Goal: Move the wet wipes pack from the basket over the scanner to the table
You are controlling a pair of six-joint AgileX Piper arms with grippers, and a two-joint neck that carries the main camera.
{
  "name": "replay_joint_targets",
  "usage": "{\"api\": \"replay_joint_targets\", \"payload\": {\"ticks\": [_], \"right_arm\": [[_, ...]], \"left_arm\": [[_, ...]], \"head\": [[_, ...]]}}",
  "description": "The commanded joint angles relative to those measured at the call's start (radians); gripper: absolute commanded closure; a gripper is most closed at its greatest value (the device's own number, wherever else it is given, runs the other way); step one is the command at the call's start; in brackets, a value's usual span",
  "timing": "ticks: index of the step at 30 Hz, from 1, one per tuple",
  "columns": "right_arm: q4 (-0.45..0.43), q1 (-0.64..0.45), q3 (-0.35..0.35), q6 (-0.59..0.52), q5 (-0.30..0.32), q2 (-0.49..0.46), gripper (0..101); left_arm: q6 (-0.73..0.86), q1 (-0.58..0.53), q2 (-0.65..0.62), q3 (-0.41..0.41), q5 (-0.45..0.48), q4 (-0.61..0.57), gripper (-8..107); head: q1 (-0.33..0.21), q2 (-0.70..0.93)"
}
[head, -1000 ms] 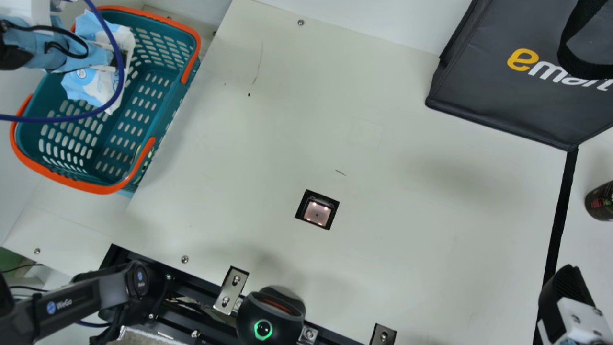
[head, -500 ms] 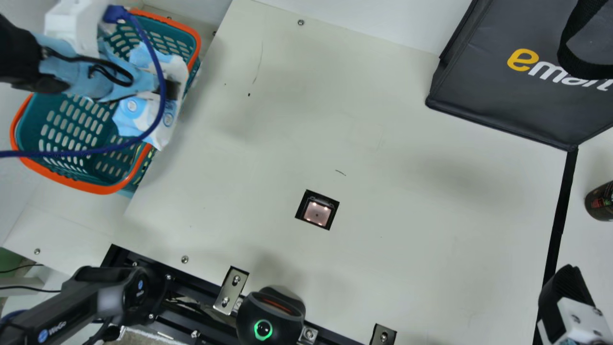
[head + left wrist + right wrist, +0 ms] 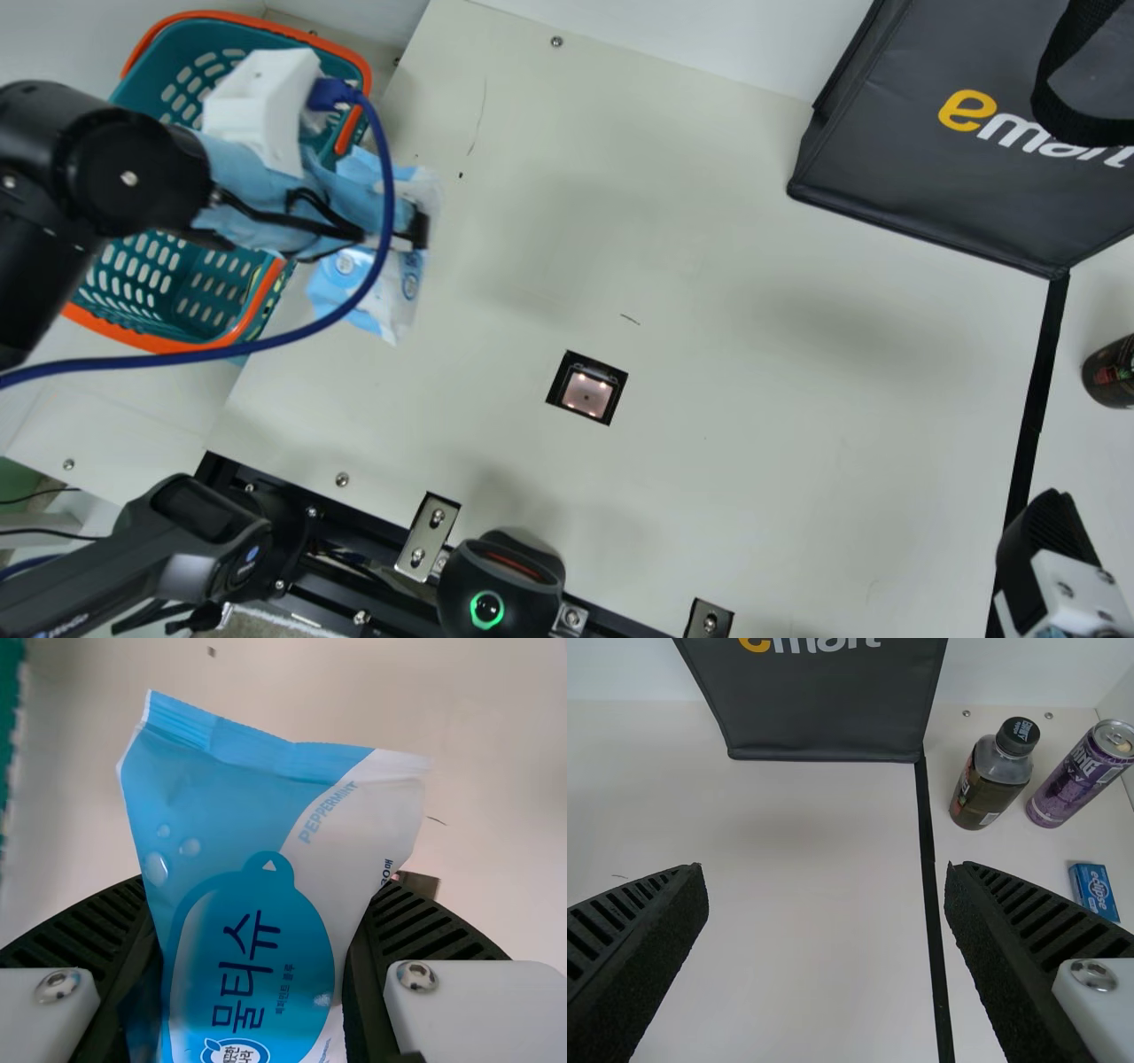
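Note:
In the main view my left gripper [image 3: 412,229] is over the table's left part, just right of the basket [image 3: 168,344], shut on the blue and white wet wipes pack [image 3: 381,297]. The left wrist view shows the pack [image 3: 257,877] upright between the ribbed fingers of my left gripper [image 3: 252,966]. The scanner window [image 3: 586,392] is set in the table [image 3: 753,399], to the right of the pack. At the main view's lower right is my right gripper [image 3: 1045,540]; in the right wrist view the right gripper [image 3: 824,939] stands open, nothing between its fingers.
A dark bag [image 3: 957,151] stands at the back right. Beyond a black strip [image 3: 928,877] are a bottle [image 3: 994,775], a purple can [image 3: 1081,775] and a small blue box [image 3: 1093,891]. A black device [image 3: 500,585] sits at the front edge.
My left gripper has carried the pack rightward and toward the front, out from over the basket to above the table. The right arm has stayed still.

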Motion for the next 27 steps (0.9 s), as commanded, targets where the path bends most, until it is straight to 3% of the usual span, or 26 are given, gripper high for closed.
{"api": "replay_joint_targets", "payload": {"ticks": [1, 13, 27], "right_arm": [[0.000, 0.000, 0.000, 0.000, 0.000, 0.000, 6], [0.000, 0.000, 0.000, 0.000, 0.000, 0.000, 6], [0.000, 0.000, 0.000, 0.000, 0.000, 0.000, 6]], "left_arm": [[-0.129, -0.135, 0.006, -0.007, 0.000, 0.013, 107], [-0.409, -0.474, 0.099, -0.022, -0.067, 0.113, 107], [-0.630, -0.671, 0.262, 0.040, -0.191, 0.238, 107]], "head": [[-0.030, 0.004], [-0.030, 0.004], [-0.030, 0.004]]}}
